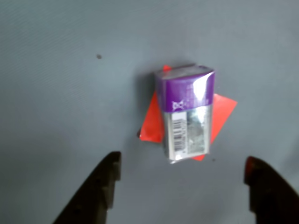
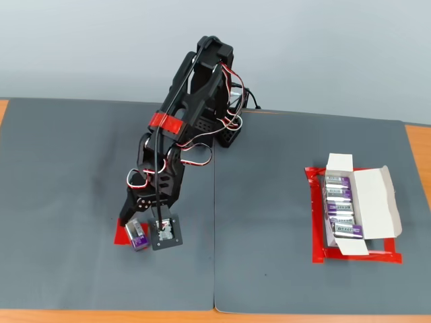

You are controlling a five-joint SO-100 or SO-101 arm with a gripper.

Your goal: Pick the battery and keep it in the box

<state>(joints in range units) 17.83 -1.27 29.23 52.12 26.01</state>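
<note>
A black gripper hangs spread wide over the battery, which lies on a red patch near the grey mat's front edge; small, stiff, likely slick-wrapped, best pinched across its long sides.

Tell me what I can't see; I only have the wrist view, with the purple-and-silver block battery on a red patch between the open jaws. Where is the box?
Observer: In the fixed view the small white cardboard box sits at the right side of the dark grey mat, inside a red tape outline, well away from the arm.
Operator: Is it open?
Observer: Yes, its flaps are folded out, top and right.
Operator: Anything in it already?
Observer: Four similar purple-labelled batteries lie in a column inside.
Operator: And where is my arm?
Observer: At the mat's left side, the gripper bent down over the purple-and-silver block battery on its red patch.
</note>
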